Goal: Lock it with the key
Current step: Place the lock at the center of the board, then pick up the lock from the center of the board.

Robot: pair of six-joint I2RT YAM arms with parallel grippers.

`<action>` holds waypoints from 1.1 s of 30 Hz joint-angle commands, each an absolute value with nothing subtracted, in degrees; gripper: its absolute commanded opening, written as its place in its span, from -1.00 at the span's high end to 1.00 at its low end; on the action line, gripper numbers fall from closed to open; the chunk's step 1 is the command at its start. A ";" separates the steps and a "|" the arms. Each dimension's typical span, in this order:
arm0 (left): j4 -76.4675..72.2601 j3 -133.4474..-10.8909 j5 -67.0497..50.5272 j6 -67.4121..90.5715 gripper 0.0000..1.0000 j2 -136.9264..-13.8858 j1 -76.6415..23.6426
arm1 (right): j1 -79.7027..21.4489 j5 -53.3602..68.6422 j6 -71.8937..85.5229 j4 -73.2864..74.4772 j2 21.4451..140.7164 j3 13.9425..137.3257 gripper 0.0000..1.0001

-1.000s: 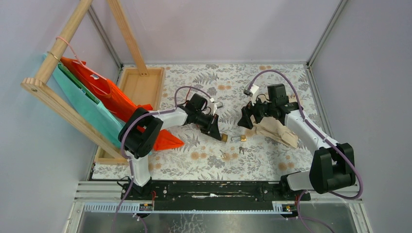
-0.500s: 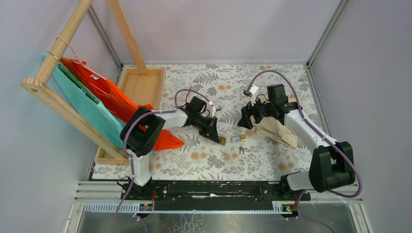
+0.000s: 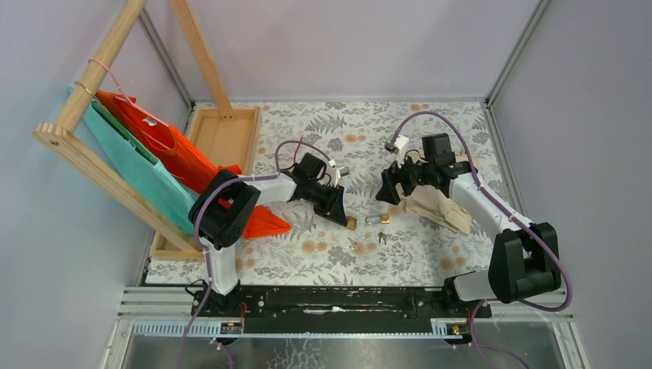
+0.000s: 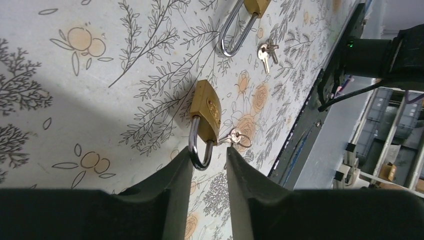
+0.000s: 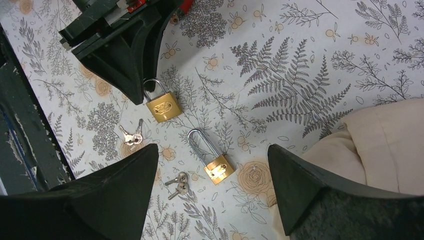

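No red padlock body shows in any view; only a thin red cable [image 3: 127,96] hangs from the wooden frame toward the orange bag. Two brass padlocks lie on the floral mat. My left gripper [image 4: 209,150] [image 3: 342,215] is narrowly open, its fingertips either side of the steel shackle of the short brass padlock [image 4: 207,107] [image 3: 351,223] [image 5: 163,106]; the shackle touches one finger. A key pair [image 4: 236,137] [image 5: 131,136] lies beside it. My right gripper [image 5: 210,147] [image 3: 382,194] is wide open and empty above the long-shackle brass padlock [image 5: 218,168] [image 3: 384,220] and a second key pair [image 5: 179,184] [image 3: 382,237].
A cream cloth bag [image 5: 385,145] [image 3: 438,204] lies under my right arm. At the left stand a slanted wooden frame [image 3: 84,154], an orange bag [image 3: 177,157], a teal bag [image 3: 131,161] and a wooden tray [image 3: 223,134]. The black rail [image 3: 346,296] runs along the near edge.
My left gripper has shifted slightly toward the near edge, and the short brass padlock has moved a little with it. The right arm has barely moved.
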State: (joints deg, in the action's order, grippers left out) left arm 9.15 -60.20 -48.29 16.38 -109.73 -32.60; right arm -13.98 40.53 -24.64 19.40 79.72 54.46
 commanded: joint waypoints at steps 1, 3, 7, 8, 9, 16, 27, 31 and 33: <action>8.59 -59.50 -45.51 14.51 0.21 -107.03 -32.57 | -13.82 40.66 -25.52 17.94 78.45 54.31 -0.74; 8.99 -59.50 -44.33 14.35 0.14 -106.59 -32.53 | -13.80 40.32 -25.46 17.74 78.25 54.21 -0.74; 9.29 -59.34 -42.80 13.71 -0.01 -105.33 -32.56 | -13.83 39.99 -25.54 17.64 78.00 54.10 -0.75; 9.39 -59.21 -42.38 13.43 -0.03 -105.01 -32.53 | -13.80 39.94 -25.49 17.61 77.96 54.08 -0.75; 9.51 -59.09 -41.95 13.18 -0.06 -104.62 -32.55 | -13.80 39.91 -25.59 17.60 77.96 54.12 -0.75; 14.25 -62.46 -37.61 8.78 -0.16 -102.44 -32.57 | -13.85 39.07 -25.39 17.31 77.40 53.96 -0.77; 20.59 -68.75 -18.06 -0.31 -0.42 -95.20 -32.37 | -12.93 35.05 -23.28 13.86 74.86 53.03 -0.98; 21.62 -70.08 -12.27 -1.48 -0.54 -94.62 -31.24 | -11.50 33.32 -20.67 11.24 73.24 52.35 -0.98; 22.30 -70.97 -10.87 -1.44 -0.58 -95.10 -30.16 | -10.32 33.38 -19.51 10.52 72.50 52.32 -0.98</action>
State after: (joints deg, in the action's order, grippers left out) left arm 19.99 -68.60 -18.55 1.02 -95.02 -32.01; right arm -12.32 34.89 -22.57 15.00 75.29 52.34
